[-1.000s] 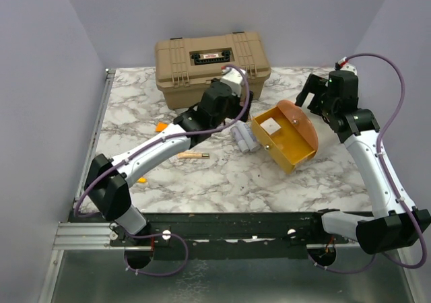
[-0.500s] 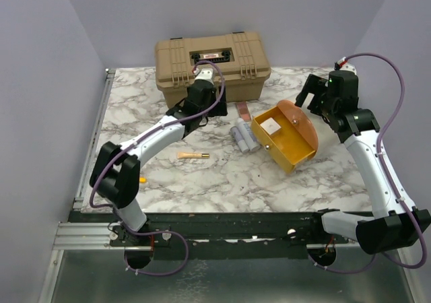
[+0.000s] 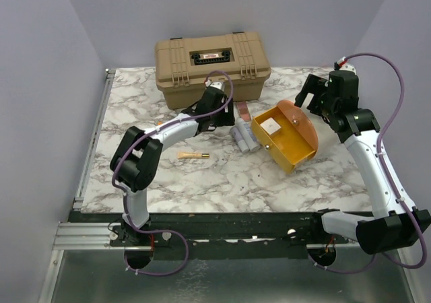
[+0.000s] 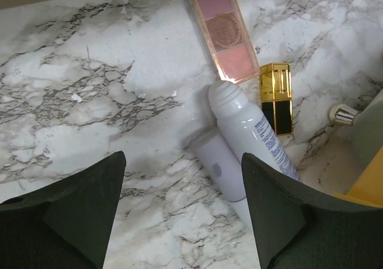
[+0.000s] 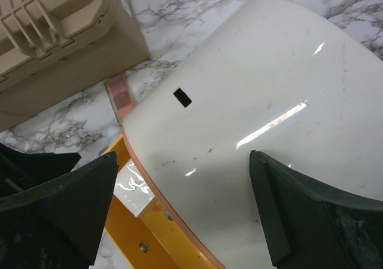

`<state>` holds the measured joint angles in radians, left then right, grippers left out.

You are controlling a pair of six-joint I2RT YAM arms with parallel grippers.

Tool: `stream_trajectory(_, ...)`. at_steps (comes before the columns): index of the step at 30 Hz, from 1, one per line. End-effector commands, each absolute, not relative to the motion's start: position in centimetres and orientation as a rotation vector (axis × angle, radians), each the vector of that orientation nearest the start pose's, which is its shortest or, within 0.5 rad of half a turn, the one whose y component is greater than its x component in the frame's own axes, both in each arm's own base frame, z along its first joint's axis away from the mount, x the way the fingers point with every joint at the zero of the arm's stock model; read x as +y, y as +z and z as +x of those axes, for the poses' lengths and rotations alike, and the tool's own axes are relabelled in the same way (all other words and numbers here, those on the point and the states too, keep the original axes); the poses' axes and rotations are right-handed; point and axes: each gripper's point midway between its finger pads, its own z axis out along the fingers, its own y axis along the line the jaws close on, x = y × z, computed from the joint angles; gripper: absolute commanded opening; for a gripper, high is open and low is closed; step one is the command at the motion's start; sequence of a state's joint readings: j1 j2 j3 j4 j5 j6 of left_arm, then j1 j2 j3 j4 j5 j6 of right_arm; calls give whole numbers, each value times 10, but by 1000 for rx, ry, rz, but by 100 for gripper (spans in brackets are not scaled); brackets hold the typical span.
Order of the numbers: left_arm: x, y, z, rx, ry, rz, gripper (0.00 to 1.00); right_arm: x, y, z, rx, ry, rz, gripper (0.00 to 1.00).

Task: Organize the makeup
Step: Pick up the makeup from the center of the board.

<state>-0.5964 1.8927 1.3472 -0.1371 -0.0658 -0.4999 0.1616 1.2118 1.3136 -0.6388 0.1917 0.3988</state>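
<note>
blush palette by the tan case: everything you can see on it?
The blush palette is a slim rectangular compact, seemingly clear rose-tinted plastic, with three pans in a row: pink, embossed bronze, coral. It lies flat, face up, on the marble table in front of the tan case. Its near end meets or nearly meets the cap of a white tube; a gold-and-black lipstick lies off that corner. Nothing grips it.

The top camera looks down from behind on the whole white marble table (image 3: 202,175), while both close, downward-facing wrist cameras share the pink rectangular palette (image 4: 221,30).
</note>
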Motion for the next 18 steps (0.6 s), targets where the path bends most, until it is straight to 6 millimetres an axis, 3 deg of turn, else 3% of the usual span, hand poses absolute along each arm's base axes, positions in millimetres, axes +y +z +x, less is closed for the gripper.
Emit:
stream_trajectory(1,-307,121,413,2243,-594,56,80,41,293,351,2072,149,335,97)
stream_trajectory(7,-321,140,427,2132,-636,141,79,46,296,352,2066,181,318,97)
stream_trajectory(18,-356,123,470,2107,-563,126,77,48,294,356,2080,180,308,97)
